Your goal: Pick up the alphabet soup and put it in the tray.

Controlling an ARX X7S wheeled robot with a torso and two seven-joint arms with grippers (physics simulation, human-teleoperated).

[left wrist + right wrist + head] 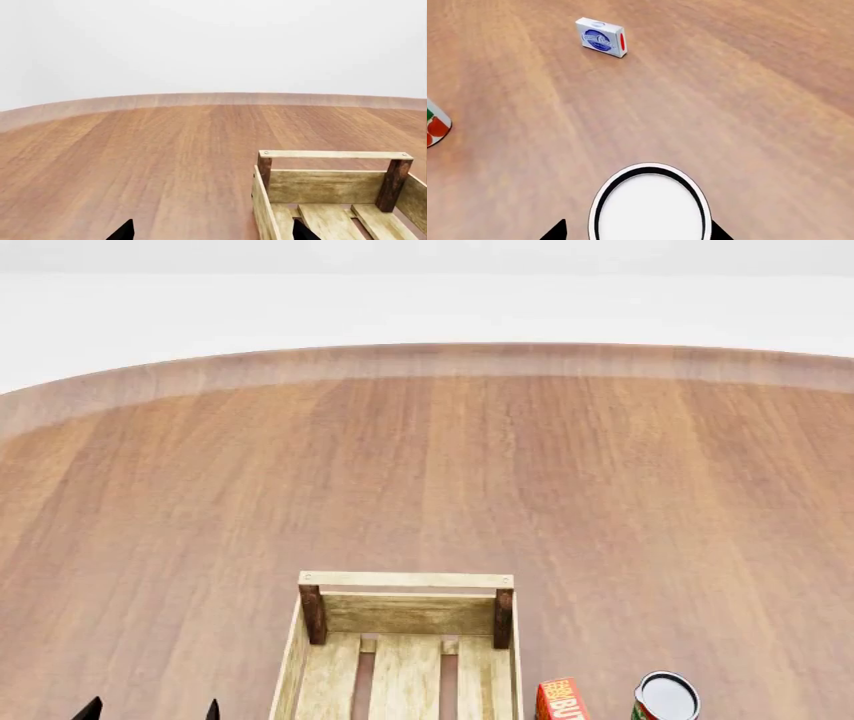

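Left wrist view. Left gripper (213, 236): only the two dark fingertips show, set wide apart, nothing between them but bare table (133, 160) and the tray's side wall. Released and idle. One end of the tray (327, 187) lies just beside one fingertip; end rail and corner posts are visible, and the slats seen are empty.

Head view. The tray sits at 6 o'clock of the table, long axis running toward 12, cut off by the frame edge. At 3 o'clock from the tray, just beside it, is a small red box (562, 702). Further out the same way is a red-and-green can (665, 698) with a pale lid. Left gripper tips show at about 7 o'clock, well clear of the tray. The right arm is not seen here, and I cannot make out the alphabet soup.

Right wrist view. Right gripper (639, 234) hangs over a can with a pale, dark-rimmed lid, one fingertip on each side. Its label is hidden. Since the red-and-green can shows apart at the frame edge, I take this one for the alphabet soup (649, 205). It stands upright on the table, outside the tray. The jaws are spread wider than the lid, with a clear gap on the left side only, so nothing is gripped and no contact is visible.

Step, as judged: approach and alignment for the grasp. The next move calls for descending around the can body, closing squarely, lifting clear, then carrying it toward 9 o'clock to the tray.
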